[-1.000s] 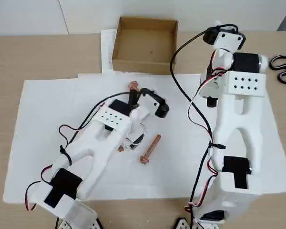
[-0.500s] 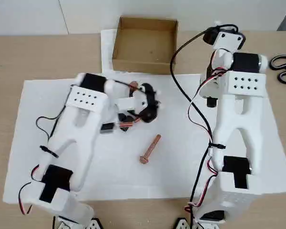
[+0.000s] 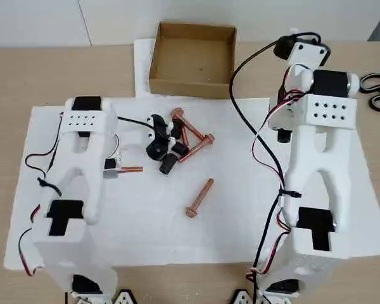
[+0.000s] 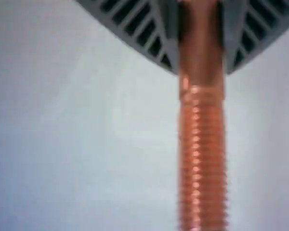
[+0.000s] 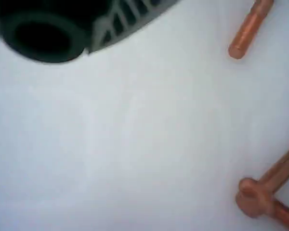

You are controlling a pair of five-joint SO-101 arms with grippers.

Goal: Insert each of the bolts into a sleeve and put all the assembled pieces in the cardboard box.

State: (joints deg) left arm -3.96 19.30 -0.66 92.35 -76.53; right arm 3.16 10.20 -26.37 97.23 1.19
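Clenching the bolt [image 4: 201, 154] in my left gripper [image 4: 201, 48] over the white sheet [image 3: 240, 221], my right gripper [image 3: 281, 132] grasping a sleeve [image 5: 38, 36] well apart, I risk the long shank pivoting and missing the bore.

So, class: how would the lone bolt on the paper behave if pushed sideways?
The bolt has a round shank and wider head, so it would probably roll in a curve. It looks metallic, so likely stiff.
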